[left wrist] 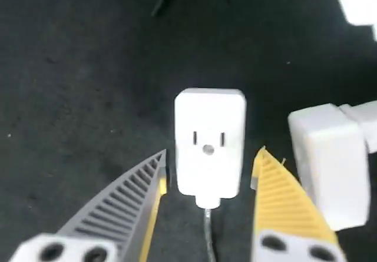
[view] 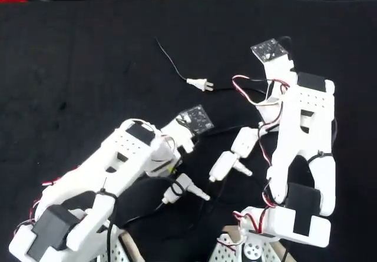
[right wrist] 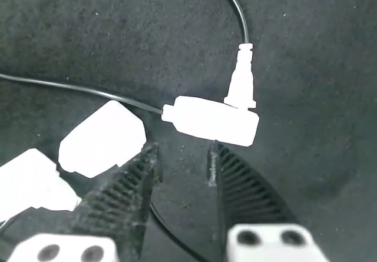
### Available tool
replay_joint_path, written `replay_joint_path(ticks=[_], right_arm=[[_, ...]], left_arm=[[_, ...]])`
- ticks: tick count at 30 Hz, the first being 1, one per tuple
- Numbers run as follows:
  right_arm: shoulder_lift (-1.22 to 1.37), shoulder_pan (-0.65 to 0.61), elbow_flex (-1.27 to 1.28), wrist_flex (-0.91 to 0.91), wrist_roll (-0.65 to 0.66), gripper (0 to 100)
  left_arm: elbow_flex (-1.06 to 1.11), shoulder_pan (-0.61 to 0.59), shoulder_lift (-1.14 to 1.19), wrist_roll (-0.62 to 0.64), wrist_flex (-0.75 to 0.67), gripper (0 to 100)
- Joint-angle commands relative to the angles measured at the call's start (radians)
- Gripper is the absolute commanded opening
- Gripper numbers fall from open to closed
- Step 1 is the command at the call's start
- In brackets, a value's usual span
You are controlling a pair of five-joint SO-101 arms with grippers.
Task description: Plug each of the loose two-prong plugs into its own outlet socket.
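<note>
A: Hovering over a white boxy outlet socket (left wrist: 209, 141), the left gripper (left wrist: 212, 151) has its grey finger (left wrist: 132, 191) and yellow finger (left wrist: 280, 191) spread wide, one on each side of the block, clamping nothing.

B: And that socket's slotted face looks straight up at the camera. A second white block (left wrist: 327, 162) lies just beside it.

A: Over to the right gripper (right wrist: 184, 147): black ribbed fingers (right wrist: 126, 182) parted, only cloth and a thin black cord between them. Just past the tips lies a white socket body (right wrist: 212, 120), with a white cord end (right wrist: 243, 79) touching it. Seated or not, nobody can tell.

B: From the high view, the small white two-prong plug (view: 200, 84) on its thin black cord (view: 171, 62) lies loose on the black cloth table (view: 70, 68). That's upper middle of the frame, well apart from the clustered white sockets (view: 222, 166) at lower centre, between the two arms.
</note>
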Motion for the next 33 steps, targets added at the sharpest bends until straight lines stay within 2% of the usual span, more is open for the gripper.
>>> replay_joint_path(ticks=[1, 5, 11, 25, 33], right_arm=[[-0.002, -0.011, -0.005, -0.012, -0.011, 13.4], [-0.002, -0.011, -0.005, -0.012, -0.011, 13.4], [-0.002, -0.011, -0.005, -0.012, -0.011, 13.4], [-0.002, -0.012, -0.005, -0.012, -0.011, 13.4], [-0.002, -0.012, -0.005, -0.012, -0.011, 13.4]], left_arm=[[-0.079, -0.059, -0.002, -0.048, 0.003, 24], [-0.131, -0.142, 0.003, -0.058, 0.003, 24], [-0.111, -0.160, 0.003, -0.060, -0.069, 23], [-0.153, -0.325, -0.008, -0.086, -0.107, 23], [-0.229, -0.351, -0.017, -0.034, -0.006, 23]])
